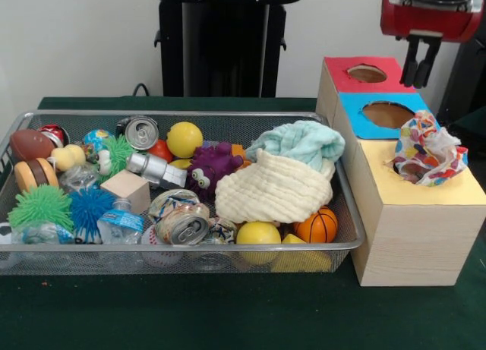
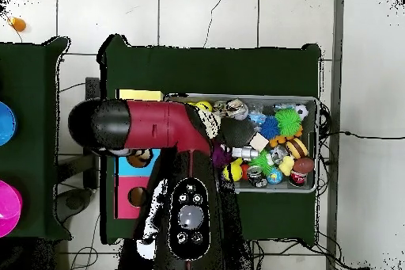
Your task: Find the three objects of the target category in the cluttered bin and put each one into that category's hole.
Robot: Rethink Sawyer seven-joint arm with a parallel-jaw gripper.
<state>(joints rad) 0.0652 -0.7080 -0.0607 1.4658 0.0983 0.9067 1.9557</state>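
Note:
The wire mesh bin [image 1: 182, 115] fills the left of the front view, packed with toys, cans and bottles. One spotted cloth [image 1: 427, 148] sits bunched in the hole of the yellow surround [image 1: 456, 187] on the wood-grain box and covers the opening. My gripper [image 1: 420, 70] hangs at the top right, above and behind the blue-surround cut-out [image 1: 388, 114], closed and empty. No other spotted cloth shows clearly in the bin. In the overhead view the arm [image 2: 158, 124] hides the gripper and most of the box; the bin [image 2: 314, 144] shows to its right.
A pale yellow cloth [image 1: 273, 190] and a mint green cloth [image 1: 298, 140] lie heaped at the bin's right end. The red-surround cut-out [image 1: 367, 74] is at the box's far end. Balls, cans [image 1: 142, 131] and a purple toy [image 1: 213, 166] crowd the bin.

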